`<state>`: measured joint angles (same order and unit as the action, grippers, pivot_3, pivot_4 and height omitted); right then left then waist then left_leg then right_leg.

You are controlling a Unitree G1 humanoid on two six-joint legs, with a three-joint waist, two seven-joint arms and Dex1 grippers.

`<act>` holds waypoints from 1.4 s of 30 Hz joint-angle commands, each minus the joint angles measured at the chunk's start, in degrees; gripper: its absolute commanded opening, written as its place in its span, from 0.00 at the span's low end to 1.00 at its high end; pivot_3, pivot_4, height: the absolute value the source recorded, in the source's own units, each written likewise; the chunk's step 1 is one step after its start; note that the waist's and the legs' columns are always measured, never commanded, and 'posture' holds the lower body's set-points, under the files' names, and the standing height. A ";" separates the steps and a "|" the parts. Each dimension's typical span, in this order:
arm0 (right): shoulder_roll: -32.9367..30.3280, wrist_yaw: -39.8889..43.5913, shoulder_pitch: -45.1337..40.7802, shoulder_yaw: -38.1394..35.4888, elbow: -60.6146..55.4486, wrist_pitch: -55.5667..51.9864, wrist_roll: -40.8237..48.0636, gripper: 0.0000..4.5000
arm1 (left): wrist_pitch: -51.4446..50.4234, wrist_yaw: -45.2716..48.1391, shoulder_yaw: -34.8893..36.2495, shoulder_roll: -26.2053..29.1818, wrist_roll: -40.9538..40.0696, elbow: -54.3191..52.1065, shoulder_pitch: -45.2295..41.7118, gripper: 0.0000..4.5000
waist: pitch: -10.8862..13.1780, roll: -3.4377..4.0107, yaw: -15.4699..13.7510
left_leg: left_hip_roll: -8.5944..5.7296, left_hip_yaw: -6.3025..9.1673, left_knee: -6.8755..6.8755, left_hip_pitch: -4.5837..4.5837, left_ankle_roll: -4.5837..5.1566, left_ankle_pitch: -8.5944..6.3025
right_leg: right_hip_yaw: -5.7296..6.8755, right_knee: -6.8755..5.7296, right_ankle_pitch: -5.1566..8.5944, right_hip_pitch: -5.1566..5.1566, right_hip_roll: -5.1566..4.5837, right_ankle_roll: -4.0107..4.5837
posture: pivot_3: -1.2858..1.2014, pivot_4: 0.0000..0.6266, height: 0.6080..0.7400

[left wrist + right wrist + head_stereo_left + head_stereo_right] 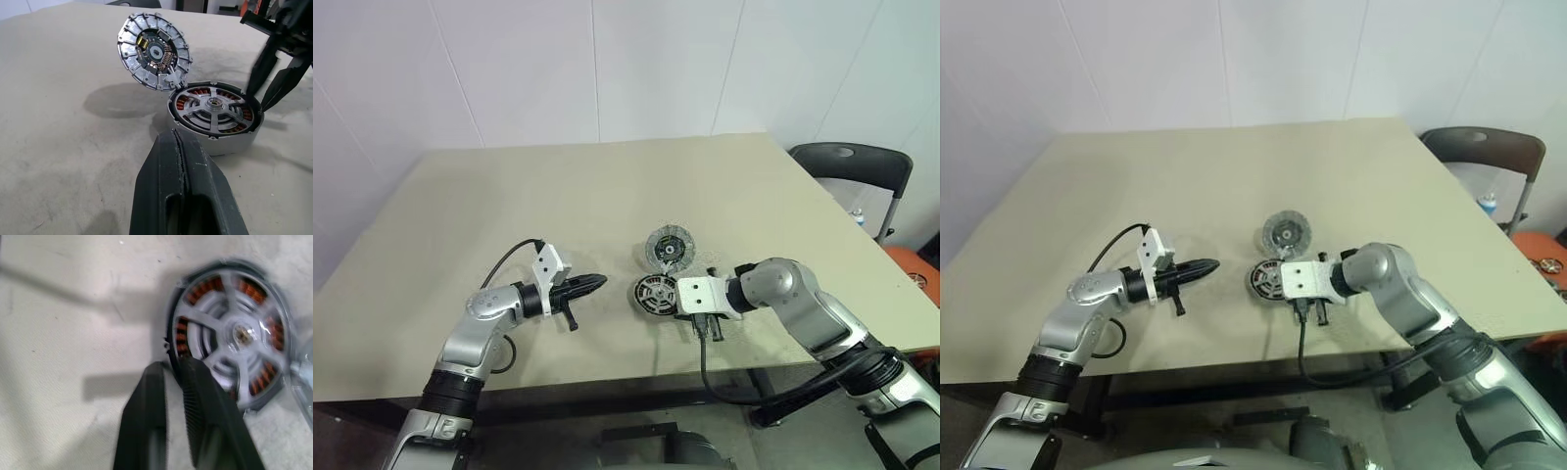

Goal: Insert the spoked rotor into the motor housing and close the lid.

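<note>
The spoked rotor (214,108) is already sitting inside the motor housing (230,140). You can see its silvery spokes lying over the ring of orange coils, so the first part of the job looks done.

The lid (154,51) is not shut yet. It stands tipped up at the far edge of the housing, and it seems joined there by a little hinge. Both sit on the table (558,196), near its front edge and a bit to the right of the middle.

The right gripper (173,374) is down at the near right side of the housing. Its two black fingers are almost together, with the rim of the housing pinched between the tips, so it seems to be holding the housing, though the hold may not be firm yet.

The left gripper (595,282) hangs just to the left of the housing, pointing at it. Its fingers are closed tight with nothing in them.

What is left is to push the lid down flat onto the housing
</note>
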<state>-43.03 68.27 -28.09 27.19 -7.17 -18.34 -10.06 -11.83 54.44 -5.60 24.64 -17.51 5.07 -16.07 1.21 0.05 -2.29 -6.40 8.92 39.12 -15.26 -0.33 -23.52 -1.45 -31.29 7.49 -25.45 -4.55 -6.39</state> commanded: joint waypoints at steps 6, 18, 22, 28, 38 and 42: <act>-0.13 -1.77 -0.43 -1.27 -0.14 0.62 -1.35 0.02 | 1.10 -0.71 0.53 0.28 0.68 -0.69 -1.08 0.00 | 0.00 0.00 0.00 | 0.00 0.01 0.00 0.08 0.00 0.00 | 0.00 0.03 -0.01 -0.01 0.00 0.00 | 0.52 0.00 1.00; 0.83 -2.44 -0.27 -0.24 0.44 1.08 -2.59 0.02 | 1.19 -1.37 -0.11 -0.40 1.63 -0.81 -0.92 0.00 | 0.00 -0.01 0.04 | -0.01 0.00 0.01 0.06 0.00 0.00 | 0.00 0.00 -0.01 0.01 0.00 0.01 | 0.52 0.00 1.00; 1.68 -3.22 -0.79 -0.50 0.95 1.02 -3.16 0.02 | 1.05 -1.49 -0.02 -0.51 1.87 -1.05 -0.88 0.00 | 0.00 -0.01 0.08 | 0.00 0.00 0.01 0.06 -0.01 0.01 | 0.00 -0.01 -0.01 0.01 0.00 0.01 | 0.52 0.00 1.00; 3.08 -2.69 -1.59 -1.41 -0.05 -2.50 -2.28 0.02 | 1.00 -1.73 -0.12 -0.53 2.11 -1.16 -0.83 0.00 | -0.01 -0.01 0.10 | 0.02 -0.01 0.01 0.02 -0.09 0.05 | 0.00 -0.04 -0.04 0.05 0.02 0.06 | 0.52 0.00 1.00; 7.64 -2.40 -4.33 -2.59 -3.85 -19.76 1.49 0.02 | 0.94 -2.48 -0.24 -0.63 2.31 -1.63 -0.22 0.00 | 0.00 0.00 0.09 | 0.13 -0.02 0.00 0.02 -0.24 0.14 | 0.02 -0.14 -0.13 0.01 0.12 0.20 | 0.52 0.00 1.00; 9.94 -4.15 -5.57 -3.31 -3.81 -26.51 3.25 0.02 | 0.96 -2.70 -0.27 -0.67 2.50 -1.62 -0.12 0.00 | 0.00 0.00 0.14 | 0.13 -0.03 0.00 0.02 -0.24 0.14 | 0.01 -0.08 -0.16 -0.12 0.12 0.23 | 0.52 0.00 1.00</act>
<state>-34.36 65.60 -31.20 26.06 -8.64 -43.23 -8.04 -11.82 52.02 -6.00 23.94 -15.15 5.06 -15.88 1.21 0.05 -2.15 -6.27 8.90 39.12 -15.24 -0.57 -23.38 -1.43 -31.36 7.33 -25.60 -4.43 -6.15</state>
